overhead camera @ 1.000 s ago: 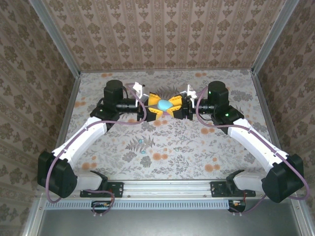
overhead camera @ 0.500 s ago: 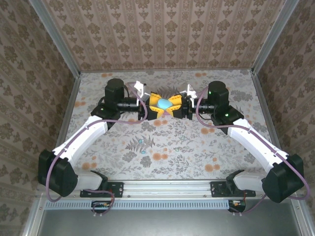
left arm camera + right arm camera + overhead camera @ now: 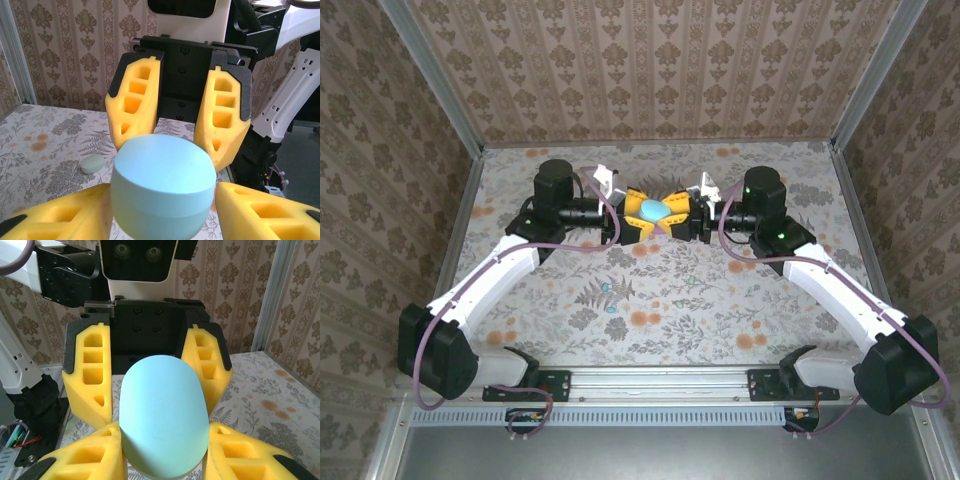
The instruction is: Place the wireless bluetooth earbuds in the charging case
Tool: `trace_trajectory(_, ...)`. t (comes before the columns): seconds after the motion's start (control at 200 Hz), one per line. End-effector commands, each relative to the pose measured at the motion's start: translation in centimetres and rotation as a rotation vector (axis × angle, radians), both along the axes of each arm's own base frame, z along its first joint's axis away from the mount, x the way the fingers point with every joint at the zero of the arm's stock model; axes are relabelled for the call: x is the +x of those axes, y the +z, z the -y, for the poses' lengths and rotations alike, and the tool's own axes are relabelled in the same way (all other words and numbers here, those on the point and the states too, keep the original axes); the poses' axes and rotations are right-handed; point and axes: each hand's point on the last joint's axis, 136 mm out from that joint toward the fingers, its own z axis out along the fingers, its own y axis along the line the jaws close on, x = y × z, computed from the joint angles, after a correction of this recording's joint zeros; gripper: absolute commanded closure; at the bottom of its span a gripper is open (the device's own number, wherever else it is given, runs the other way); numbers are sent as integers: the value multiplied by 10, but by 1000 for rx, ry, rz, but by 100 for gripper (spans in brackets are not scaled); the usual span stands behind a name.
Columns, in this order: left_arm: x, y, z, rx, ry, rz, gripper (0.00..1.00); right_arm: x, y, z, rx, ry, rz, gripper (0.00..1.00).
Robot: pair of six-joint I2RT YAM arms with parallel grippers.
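A closed light-blue charging case (image 3: pixel 652 211) hangs above the far middle of the mat, gripped from both sides. My left gripper (image 3: pixel 637 215) is shut on its left end and my right gripper (image 3: pixel 670 213) on its right end. In the left wrist view the case (image 3: pixel 162 187) sits between my lower yellow fingers (image 3: pixel 55 215), with the right gripper's fingers (image 3: pixel 222 112) behind it. In the right wrist view the case (image 3: pixel 164 415) stands on end between my own fingers (image 3: pixel 240 455). Two tiny teal earbuds (image 3: pixel 606 288) (image 3: pixel 616 309) lie on the mat nearer the front.
A small pale mint rounded piece (image 3: pixel 92 163) rests on the floral mat (image 3: pixel 720 300) beside the held case. Patterned walls (image 3: pixel 650 70) close in the back and sides. The metal rail (image 3: pixel 650 385) runs along the near edge.
Both grippers and the case between them have barely moved. The right gripper's hold looks the same.
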Motion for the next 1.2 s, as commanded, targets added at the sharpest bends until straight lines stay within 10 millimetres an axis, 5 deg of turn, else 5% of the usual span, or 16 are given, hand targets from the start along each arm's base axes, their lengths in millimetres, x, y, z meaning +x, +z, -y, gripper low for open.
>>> trace_trajectory(0.0,-4,8,0,-8,-29,6,45,-5,12,2,18,-7,69,65)
trace_trajectory(1.195,-10,12,2,-17,-64,9,55,8,5,1,-2,-64,52,63)
